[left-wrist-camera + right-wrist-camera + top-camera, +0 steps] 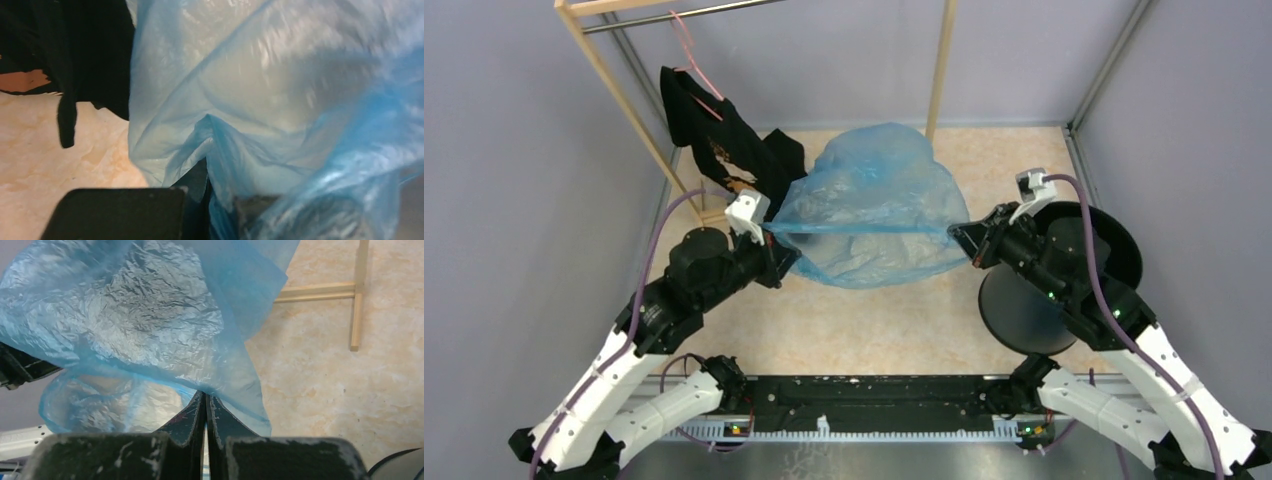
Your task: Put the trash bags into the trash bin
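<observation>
Beige marbled desk point(894, 330), grey walls all round, and right in the middle, towards the far edge, hangs the trash bag point(874, 200), light blue and crinkly, strung up off the surface between two arms. Its long axis runs straight across, left to right, with the near edge pulled into a taut line from one hand to the other. The loose body billows up and away towards the far edge, and a lower fold sags down towards the desk.

Over to the left hand point(774, 236): jaws fully closed, pinching the bag's left end. Its wrist view shows the plastic point(280, 90) gathered into a pleat running down between the fingers point(115, 212), one of them veiled behind the film.

On the other side, the right hand point(960, 236) is likewise clamped tight on the bag's right end. Up close, the two fingers point(190, 425) meet with the sheet point(125, 315) fanning out from the pinch.

Now the trash bin point(1014, 315): round, black, by the right edge of the desk, just beside the bag's right end and partly under the right arm. Upright or tipped, hard to say from here.

Further out, at the far left corner, a black shirt point(714, 140) droops from a pink hanger point(689, 50) on a wooden rack point(619, 90), its hem just beside the bag's left end.
</observation>
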